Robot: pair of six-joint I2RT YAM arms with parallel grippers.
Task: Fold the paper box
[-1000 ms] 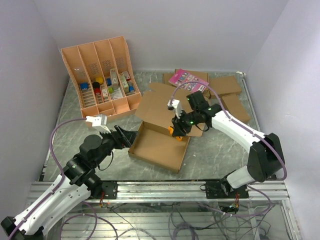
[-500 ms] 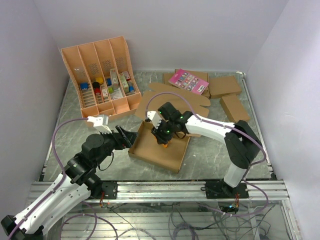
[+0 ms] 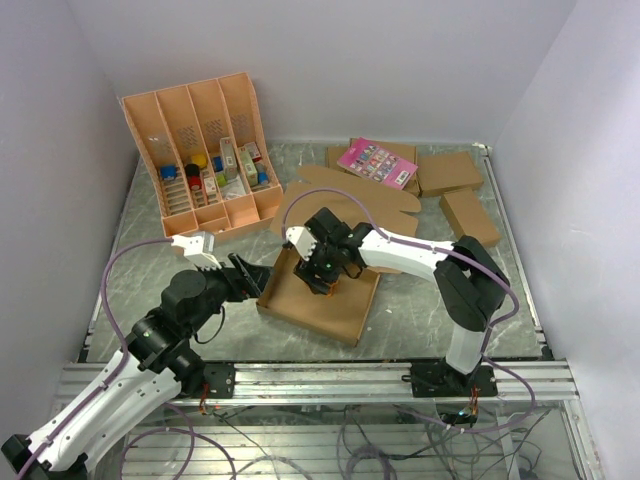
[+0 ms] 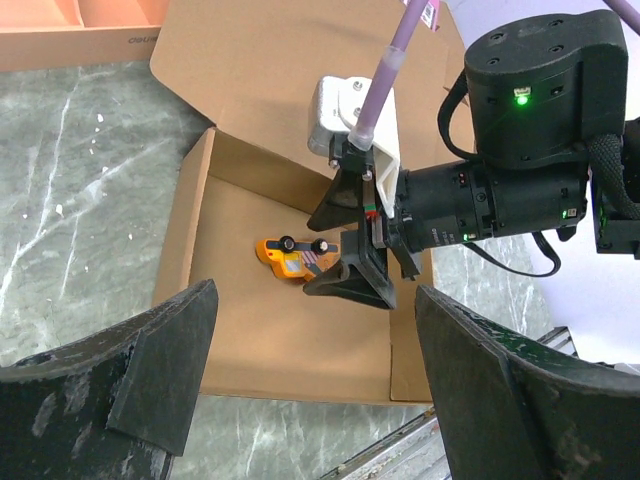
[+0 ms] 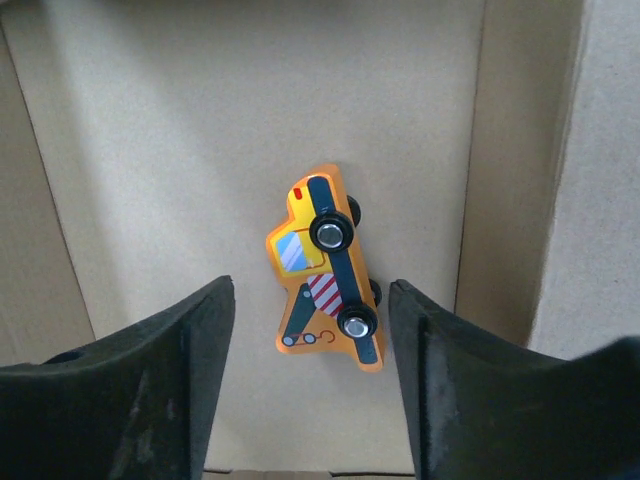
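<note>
The paper box lies open as a shallow tray mid-table, its lid flap flat behind it. An orange toy truck rests on its side on the box floor. My right gripper hangs open just above the truck, one finger on each side, with a gap to both. In the left wrist view the truck sits at the tips of the right gripper. My left gripper stands open, holding nothing, just outside the box's left wall.
An orange-tan compartment tray with small items leans at the back left. A pink card lies on small brown boxes at the back right, another box beside them. The metal rail runs along the near edge.
My right arm swung left and down from over the lid into the box with the toy truck. Its jaws then spread, and the truck now lies free on the floor. The left arm stayed put.
</note>
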